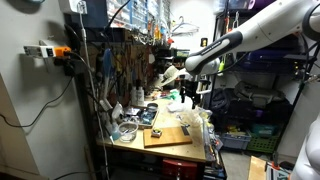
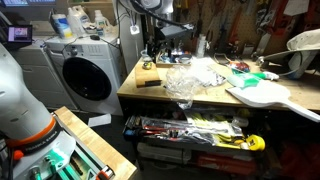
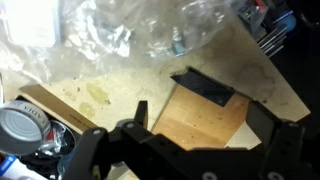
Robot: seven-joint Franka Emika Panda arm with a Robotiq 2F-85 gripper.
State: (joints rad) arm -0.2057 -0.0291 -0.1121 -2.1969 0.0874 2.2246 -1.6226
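- Cluttered workbench (image 2: 150, 95), with tools hanging on the wall behind it.
- Gripper (image 3: 200, 135) hovers above the bench, jaws spread wide and nothing between them.
- Black strip (image 3: 205, 88) lies flat on the wooden board (image 3: 215, 125), right below the claw.
- Crumpled clear plastic bag (image 3: 120, 30) sits just beside the board.

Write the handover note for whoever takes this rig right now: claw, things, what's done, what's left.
Claw: open and empty, hovering over the wooden board on the workbench.
Things: a black strip lies flat on the board, just ahead of the claw. The clear plastic bag lies past the board, apart from the claw. A can stands off to one side.
Done: nothing gripped, nothing lifted.
Left: no grasp made yet; strip and bag lie untouched.
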